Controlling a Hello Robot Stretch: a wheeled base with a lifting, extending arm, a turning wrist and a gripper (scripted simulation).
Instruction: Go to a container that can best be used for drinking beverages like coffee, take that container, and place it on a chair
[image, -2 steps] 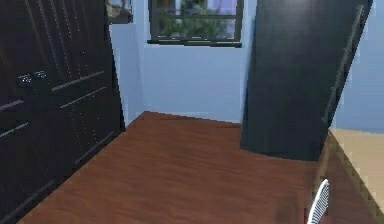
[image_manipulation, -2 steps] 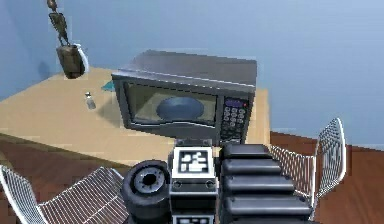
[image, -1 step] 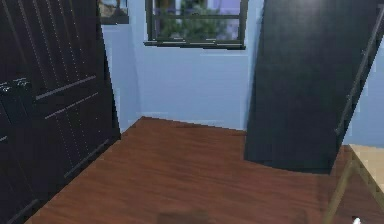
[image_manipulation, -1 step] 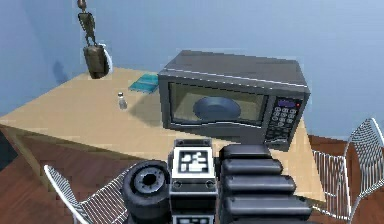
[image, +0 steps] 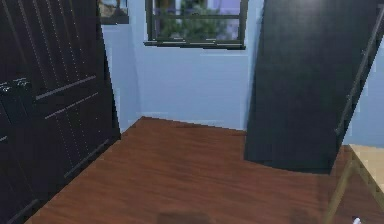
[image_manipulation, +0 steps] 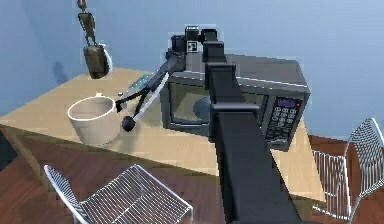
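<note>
1. One risk is a bump. The gripper (image_manipulation: 127, 108) is right by the rim of the mug (image_manipulation: 92, 118), so a sideways push could tip the mug over.
2. The mug stands on the table (image_manipulation: 40, 122), near the front edge. A hard shove could send it down to the floor.
3. Two thin fingers (image_manipulation: 142, 93) point down toward the mug. It cannot be told if they are tight or loose, or if they hold anything.
4. The arm (image_manipulation: 240, 150) reaches across the front of the microwave (image_manipulation: 285, 85). If the robot turned now, the arm could knock it.
5. The chair (image_manipulation: 125, 200) has a seat of thin wire with gaps, so a mug set there badly might wobble or lean.
6. The mug is white, round, wide and smooth. It is likely hard and could crack if it fell.
7. The table is flat, pale wood. The microwave is a grey box with a dark, shiny door.
8. The floor (image: 170, 170) is red-brown wood boards.
</note>
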